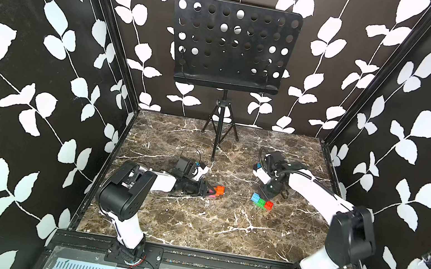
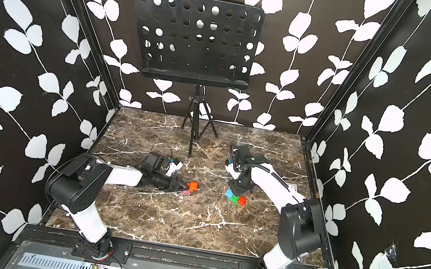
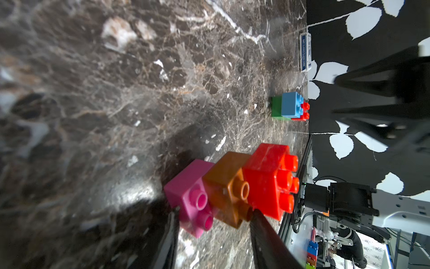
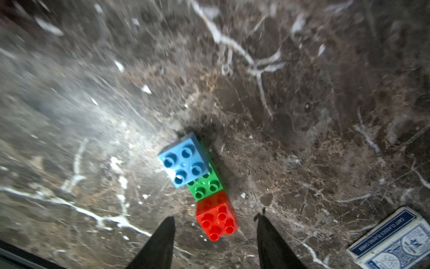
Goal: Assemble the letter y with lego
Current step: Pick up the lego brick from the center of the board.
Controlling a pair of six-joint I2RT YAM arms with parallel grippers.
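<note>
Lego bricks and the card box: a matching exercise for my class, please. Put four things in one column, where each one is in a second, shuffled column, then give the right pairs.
Things
1. blue brick
2. pink brick
3. green brick
4. card box

Places
A. held in the left gripper
B. flat on the table, joined to nothing
C. on top of one end of the green brick
D. bottom layer, under the blue brick and the red brick

Pairs: 1-C, 2-A, 3-D, 4-B
</note>
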